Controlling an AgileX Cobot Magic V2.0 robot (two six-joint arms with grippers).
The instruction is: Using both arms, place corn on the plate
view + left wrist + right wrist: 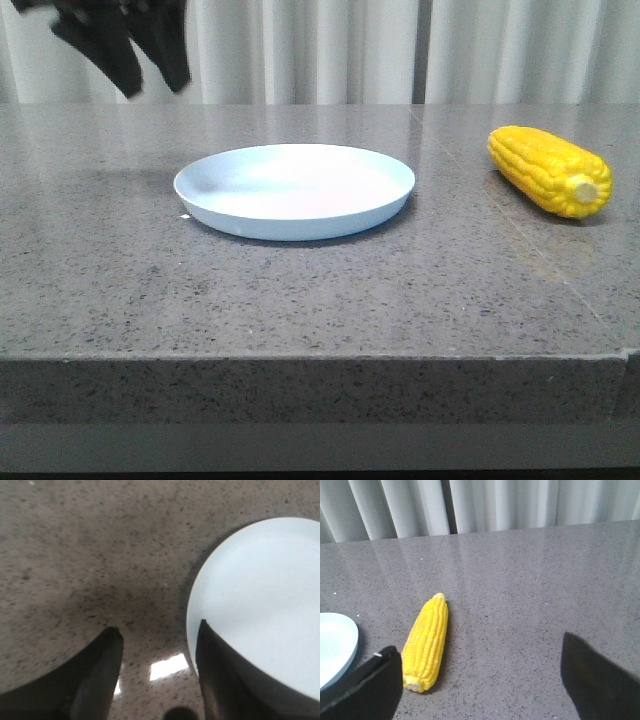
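At the far left, the left gripper (135, 75) hangs above the table's (300, 290) back corner, its 2 dark fingers (97, 675) spread apart with nothing between them; in its wrist view one finger overlaps the plate's rim and bare speckled stone lies beneath. The stone top runs wide, with a straight front edge and a grey curtain (320, 50) behind the back edge. Near the middle sits the plate (295, 190), pale blue, holding nothing, with bare stone all round it. Well apart to its right lies the corn (550, 170), on the table near the right edge, pale stub end toward the front. In the right wrist view the right gripper (480, 680) has its jaws set wide, holding nothing, the corn (426, 642) just beside one finger.
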